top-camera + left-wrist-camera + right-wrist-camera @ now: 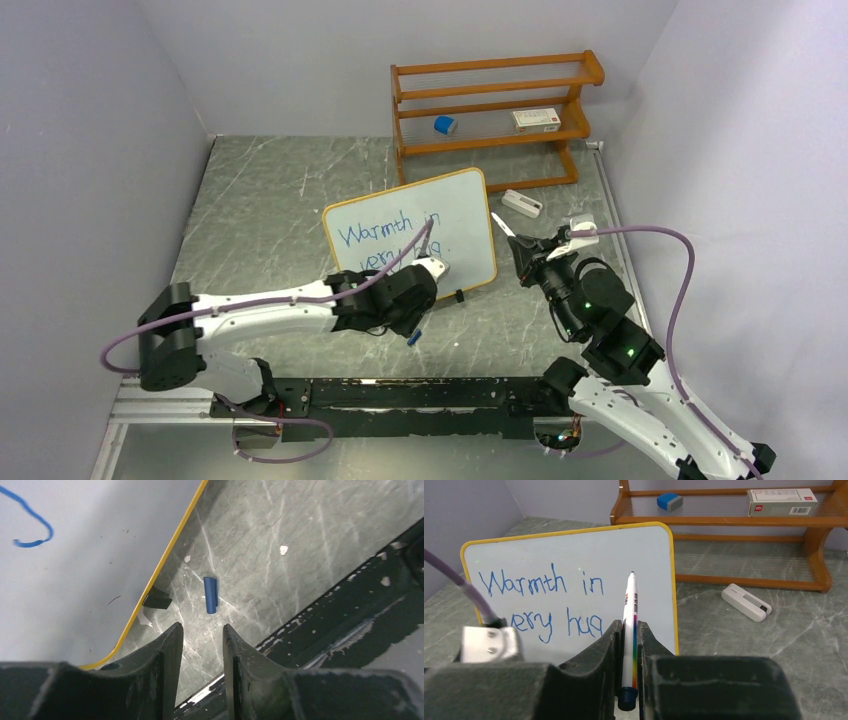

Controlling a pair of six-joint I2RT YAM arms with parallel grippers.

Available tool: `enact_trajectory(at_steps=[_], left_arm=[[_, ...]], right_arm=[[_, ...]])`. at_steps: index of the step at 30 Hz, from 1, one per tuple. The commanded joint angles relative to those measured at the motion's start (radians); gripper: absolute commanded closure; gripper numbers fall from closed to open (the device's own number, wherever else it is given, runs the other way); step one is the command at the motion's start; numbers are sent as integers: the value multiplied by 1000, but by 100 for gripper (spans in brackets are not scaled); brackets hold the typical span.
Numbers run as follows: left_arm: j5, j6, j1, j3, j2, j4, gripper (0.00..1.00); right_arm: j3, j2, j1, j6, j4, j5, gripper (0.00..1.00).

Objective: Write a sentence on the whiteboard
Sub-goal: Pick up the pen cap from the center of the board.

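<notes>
Here, eraser (445, 124), box (536, 119) on rack (497, 67)

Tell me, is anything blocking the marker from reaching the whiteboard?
Nothing visible does. The right end effector holds the marker, tip aimed at the whiteboard, with only air between. The left end effector sits low by the whiteboard's bottom edge, off that path.

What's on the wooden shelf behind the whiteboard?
A blue block and a white box sit on one shelf of the rack. The whiteboard hides its lower left end.
</notes>
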Motion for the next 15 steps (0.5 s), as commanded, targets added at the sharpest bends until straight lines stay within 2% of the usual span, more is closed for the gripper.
enact_trajectory(at_steps=[1,15], left_arm=[[-10,5,-4,56,103,25,61],[58,15,18,78,262,40,61]], right_arm=[[7,-12,-4,-6,-19,19,100],[4,-30,-4,-8,-14,28,100]])
